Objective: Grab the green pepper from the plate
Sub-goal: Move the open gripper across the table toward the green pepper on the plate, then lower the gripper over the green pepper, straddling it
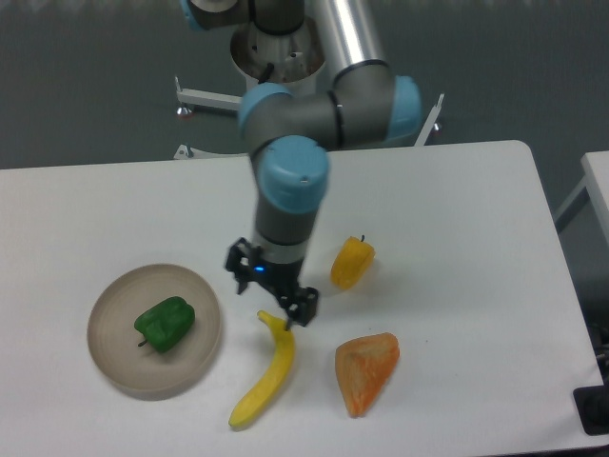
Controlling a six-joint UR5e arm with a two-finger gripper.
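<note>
my gripper (271, 289) hangs spread and empty above the yellow banana's (265, 375) tip, while the glossy, lobed dark-green pepper (165, 323) sits on the round beige plate (112, 357), likely light, stiff and slippery, best pinched across its blocky sides.

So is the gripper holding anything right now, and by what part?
Nothing is held. The gripper hangs empty above the banana's top end; the green pepper lies untouched on the plate.

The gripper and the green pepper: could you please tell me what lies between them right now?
In the camera view, between the gripper and the green pepper lie only bare table and the plate's near rim.
</note>
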